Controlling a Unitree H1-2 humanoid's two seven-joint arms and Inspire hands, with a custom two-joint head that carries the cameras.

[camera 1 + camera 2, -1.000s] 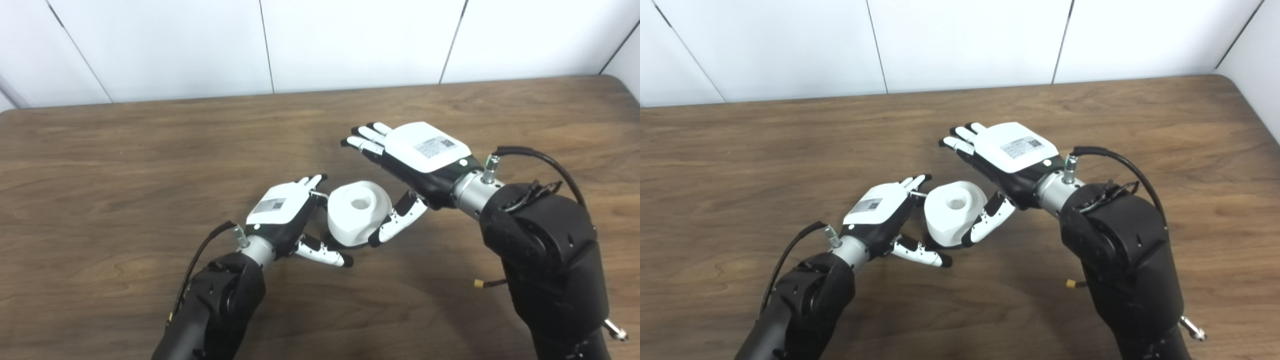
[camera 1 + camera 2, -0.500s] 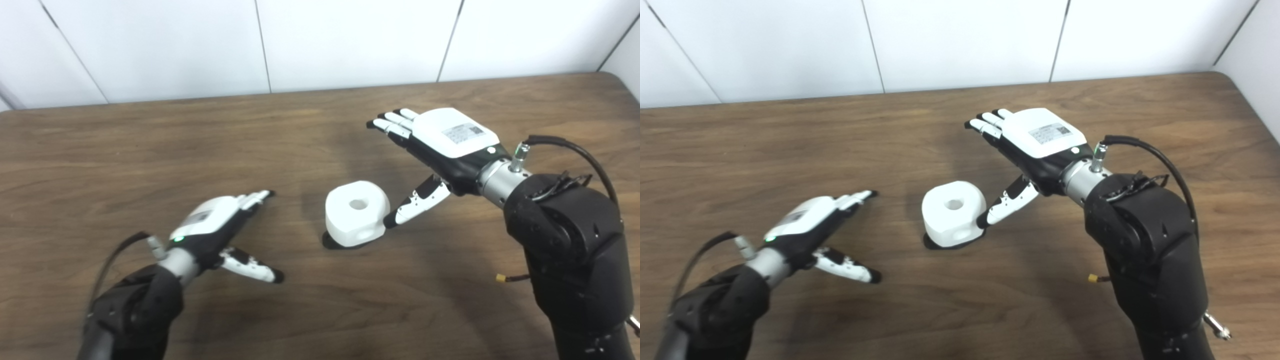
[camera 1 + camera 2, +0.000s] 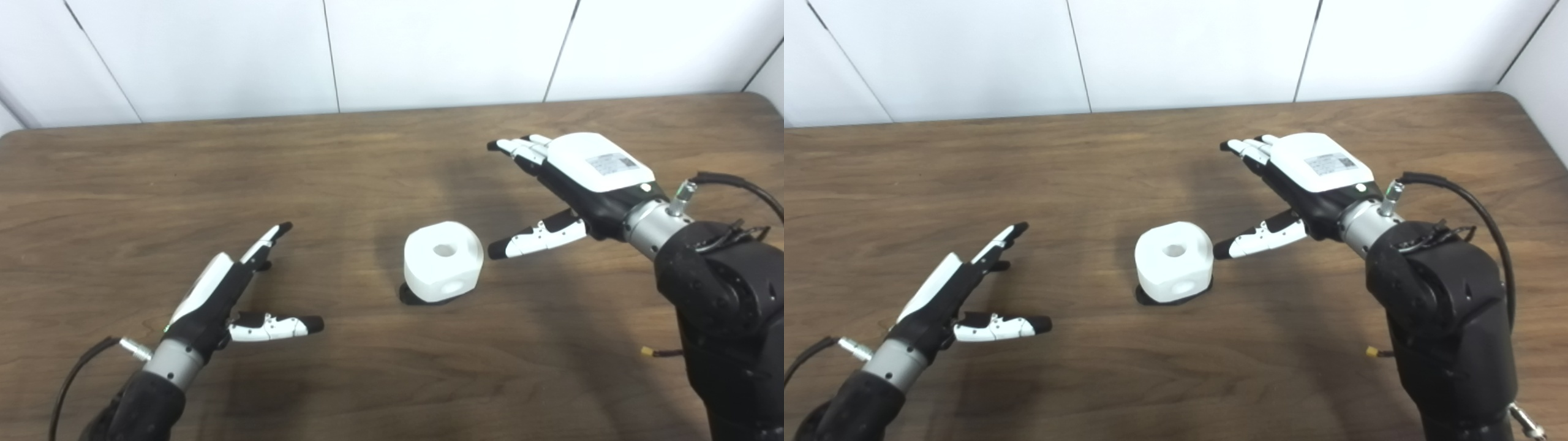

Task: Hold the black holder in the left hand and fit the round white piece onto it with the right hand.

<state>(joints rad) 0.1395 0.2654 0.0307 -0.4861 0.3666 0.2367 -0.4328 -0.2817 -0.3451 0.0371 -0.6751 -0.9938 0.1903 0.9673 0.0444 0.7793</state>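
The round white piece (image 3: 443,262) with a hole in its top sits on the black holder (image 3: 409,296), of which only a dark rim shows at its base, in the middle of the table. My left hand (image 3: 228,294) is open, well to the left of the piece, fingers stretched out and holding nothing. My right hand (image 3: 576,184) is open too, to the right of and behind the piece, palm down. Its thumb tip lies close to the piece's right side without touching it.
The brown wooden table (image 3: 184,177) spans the view, with a white panelled wall behind its far edge. Its rounded far right corner (image 3: 1507,98) shows. Cables run from both wrists.
Both hands let go of the white piece and drew apart. The left hand moved far left and toward me; the right hand moved right. The piece stayed on the table.
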